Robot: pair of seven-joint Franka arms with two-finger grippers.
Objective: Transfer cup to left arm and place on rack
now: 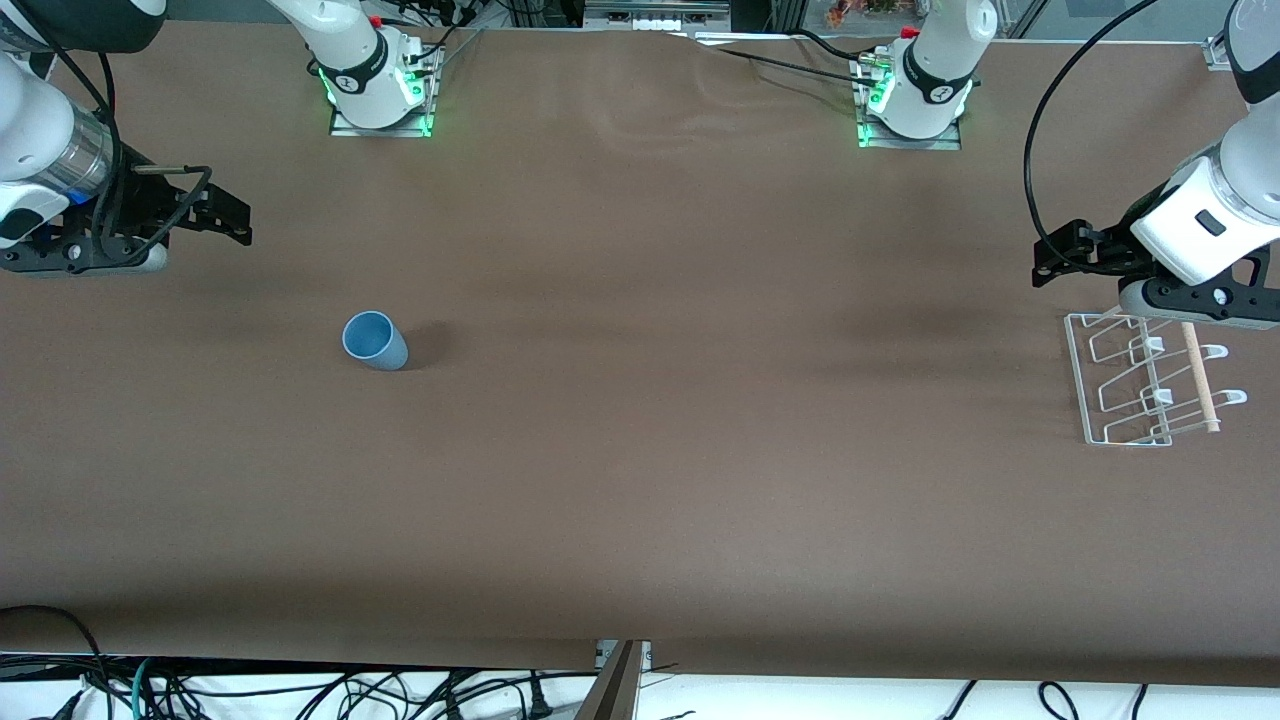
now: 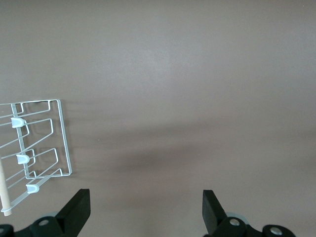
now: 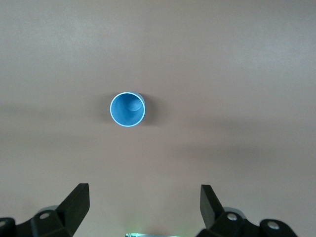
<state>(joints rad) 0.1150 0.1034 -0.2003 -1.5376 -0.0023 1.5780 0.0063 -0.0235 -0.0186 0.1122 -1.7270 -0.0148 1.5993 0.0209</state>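
Two grippers: both up in the air with fingers spread wide, holding nothing.
Cup (image 1: 375, 341): upright on the table, mouth up, toward the right arm's end.
Right gripper (image 1: 232, 214): over bare table near the cup, the closer of the two.
Left gripper (image 1: 1048, 262): waits over bare table beside the wire rack.
Long axis: vertical, so a side-on grasp probably suits.

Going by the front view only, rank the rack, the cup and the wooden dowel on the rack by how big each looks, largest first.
1. The rack, by far the widest spread.
2. The cup.
3. The wooden dowel: longer than the cup is wide, but very thin.
Dowel versus cup is clear: by area, the cup looks bigger.
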